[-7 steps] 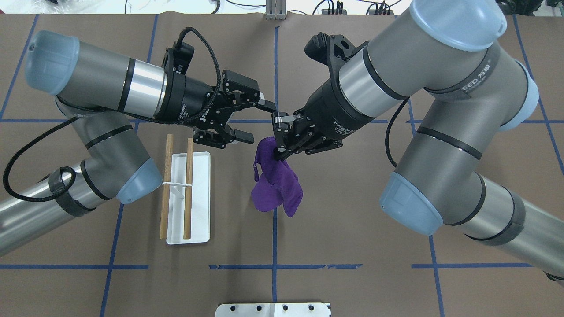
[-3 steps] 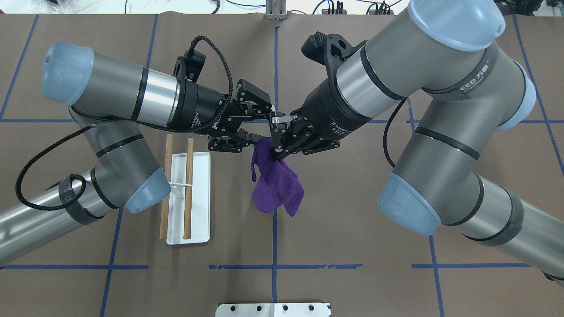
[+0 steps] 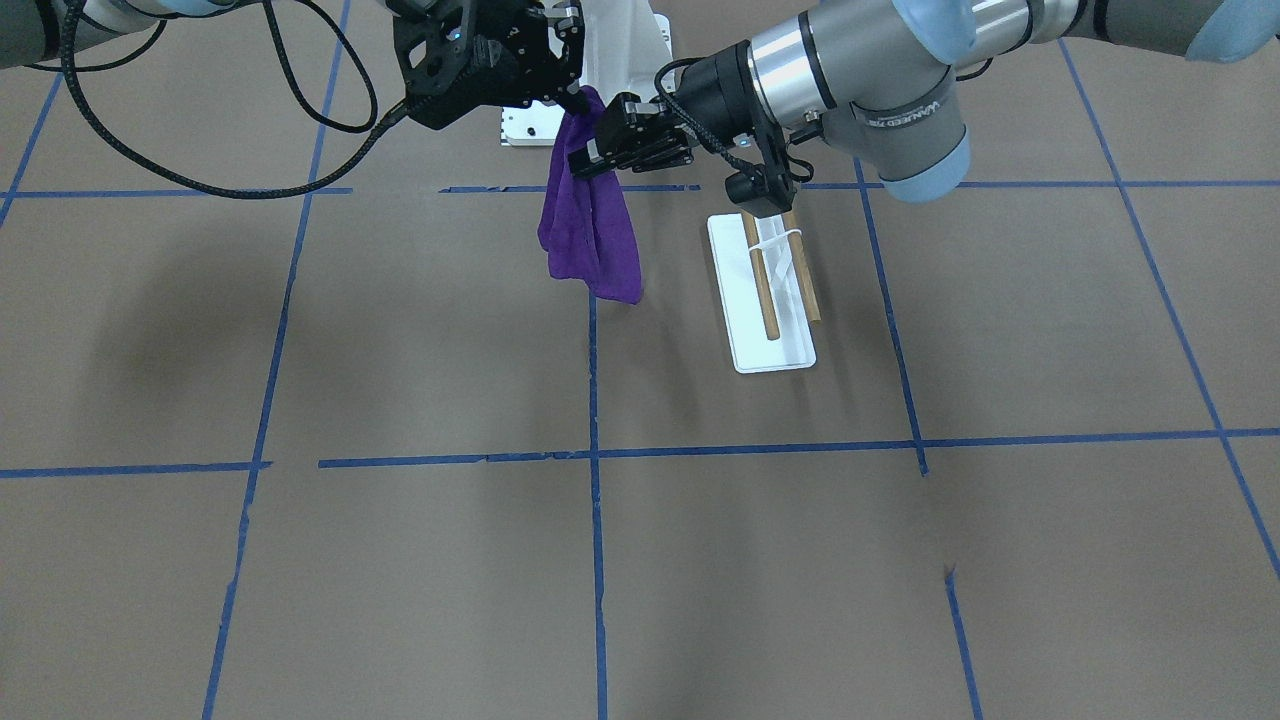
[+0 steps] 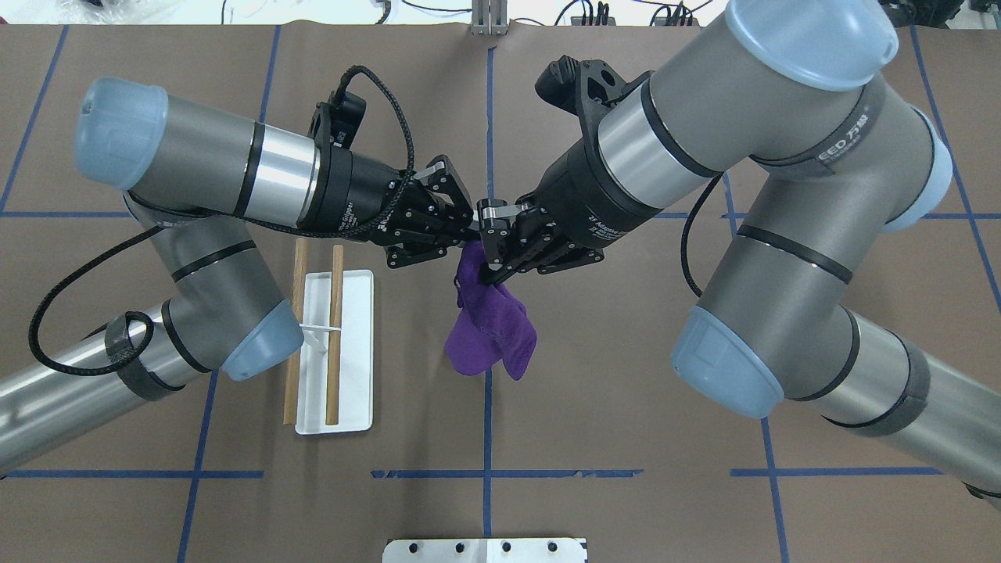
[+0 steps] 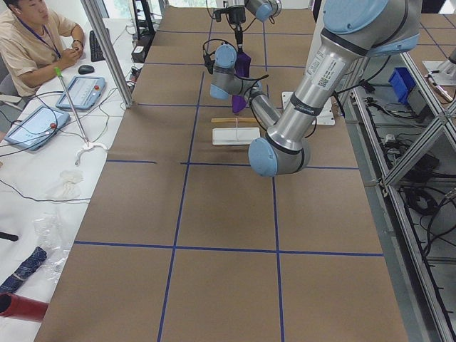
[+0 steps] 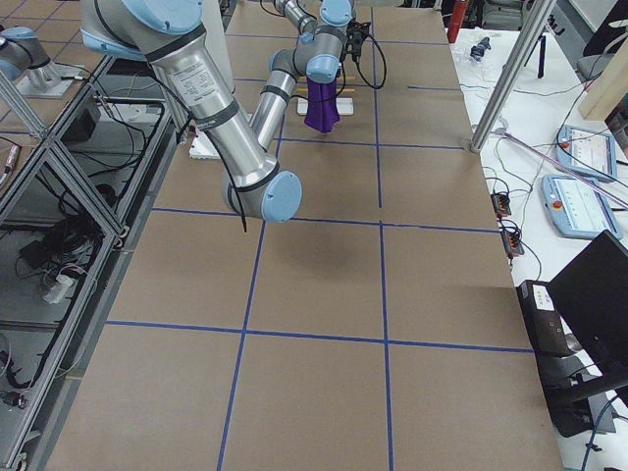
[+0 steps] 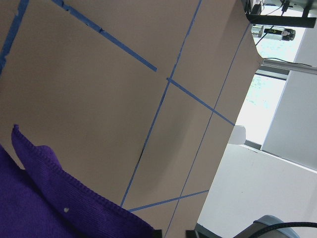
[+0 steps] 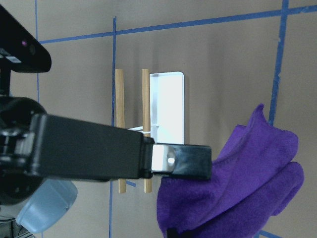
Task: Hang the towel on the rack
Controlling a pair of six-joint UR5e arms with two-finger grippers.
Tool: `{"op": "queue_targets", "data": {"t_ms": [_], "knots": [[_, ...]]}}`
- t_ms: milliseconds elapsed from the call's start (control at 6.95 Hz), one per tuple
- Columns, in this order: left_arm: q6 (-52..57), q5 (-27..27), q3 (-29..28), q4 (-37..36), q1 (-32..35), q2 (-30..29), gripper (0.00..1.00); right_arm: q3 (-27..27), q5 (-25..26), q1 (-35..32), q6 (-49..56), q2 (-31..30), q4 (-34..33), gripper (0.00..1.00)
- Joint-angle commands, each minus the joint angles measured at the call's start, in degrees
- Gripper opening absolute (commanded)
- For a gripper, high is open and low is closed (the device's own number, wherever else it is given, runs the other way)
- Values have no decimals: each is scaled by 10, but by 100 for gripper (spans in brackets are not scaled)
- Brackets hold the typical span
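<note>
The purple towel (image 4: 491, 332) hangs in the air from my right gripper (image 4: 486, 264), which is shut on its top corner. My left gripper (image 4: 468, 237) has come in from the left, and its fingers are closing on the towel's upper edge right beside the right gripper. In the front-facing view the towel (image 3: 590, 240) hangs below both grippers, the left one (image 3: 592, 158) and the right one (image 3: 578, 98). The rack (image 4: 353, 360) is a white base with two wooden bars and stands on the table to the left of the towel. The left wrist view shows towel cloth (image 7: 44, 198) close up.
The brown table cover has a grid of blue tape lines (image 4: 486, 469). A white metal plate (image 4: 485, 550) lies at the near table edge. My left arm's elbow (image 4: 262, 344) hangs over the rack's left side. An operator (image 5: 32, 43) sits beyond the table's far side.
My left gripper has moved right to the towel's top and its fingers are closing on the upper edge. The towel's left flap has drawn in. The right arm has held still.
</note>
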State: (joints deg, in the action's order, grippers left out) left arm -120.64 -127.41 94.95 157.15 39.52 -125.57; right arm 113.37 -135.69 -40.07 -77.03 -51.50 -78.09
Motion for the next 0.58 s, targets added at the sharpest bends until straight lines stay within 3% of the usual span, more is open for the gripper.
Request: {"op": "queue_targets", "data": {"t_ms": [0, 144, 432], "knots": [[0, 1, 0, 4, 0, 2, 0, 1, 0, 0, 0, 0, 3, 0], [-1, 1, 1, 4, 0, 2, 0, 2, 1, 0, -7, 0, 1, 94], [5, -2, 1, 4, 1, 9, 0, 19, -3, -18, 0, -26, 1, 100]]}}
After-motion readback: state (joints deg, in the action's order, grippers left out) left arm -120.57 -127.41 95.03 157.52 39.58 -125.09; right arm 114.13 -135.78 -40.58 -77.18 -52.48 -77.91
